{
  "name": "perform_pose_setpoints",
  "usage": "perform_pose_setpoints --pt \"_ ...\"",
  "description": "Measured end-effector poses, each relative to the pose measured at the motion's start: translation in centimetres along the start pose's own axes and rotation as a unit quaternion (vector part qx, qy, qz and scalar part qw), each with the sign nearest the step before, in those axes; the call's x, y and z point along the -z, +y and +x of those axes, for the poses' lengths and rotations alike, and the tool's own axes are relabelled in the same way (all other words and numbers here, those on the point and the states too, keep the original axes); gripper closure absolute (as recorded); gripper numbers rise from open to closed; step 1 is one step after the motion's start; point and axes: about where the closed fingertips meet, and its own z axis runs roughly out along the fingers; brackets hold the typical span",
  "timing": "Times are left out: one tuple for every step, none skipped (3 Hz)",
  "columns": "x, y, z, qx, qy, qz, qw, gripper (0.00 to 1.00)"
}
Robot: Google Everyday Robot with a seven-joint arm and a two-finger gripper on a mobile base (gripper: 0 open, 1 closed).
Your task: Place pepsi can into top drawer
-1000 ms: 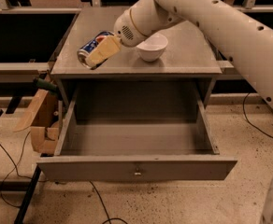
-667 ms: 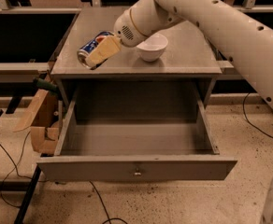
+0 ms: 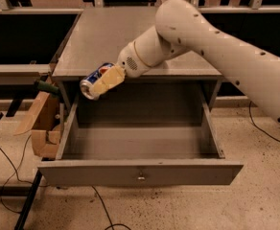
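So here's where we're at: our gripper (image 3: 99, 83) is clamped on the pepsi can (image 3: 95, 76), fingers closed tight enough that one cream-coloured pad (image 3: 107, 80) lies flat along the can's side. The can isn't touching anything else. It hangs in the air above the back-left corner of the top drawer (image 3: 178, 172), right at the level of the cabinet top (image 3: 116, 37) that sits over the drawer.

The can is tipped over, silver end pointing down and toward the drawer's left wall. We reckon that's simply how the wrist comes in, since the arm reaches across from the drawer's right side.

The drawer is pulled all the way out, with its knob (image 3: 141, 178) facing us. Its floor looks bare, so we'd say there's plenty of room to land. Our guess is we're mid-carry, with the lowering and letting go not done yet.

One thing to watch: the can is close over the drawer's left wall, so we'd want it nudged more toward the drawer's middle before the drop. A cardboard box (image 3: 43, 128) sits just outside that left wall, right where a can clipping the wall could end up.
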Motion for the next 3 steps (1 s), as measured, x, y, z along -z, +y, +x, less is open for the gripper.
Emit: perform_pose_setpoints --pt "-4.1 0.1 3.4 -0.037 0.021 -0.017 0.9989 1.00" --pt "-8.4 -1.0 5.7 -0.086 0.039 -0.017 0.9954 1.00" --pt "-11.7 -2.6 7.2 -0.155 0.050 0.010 0.9866 1.00"
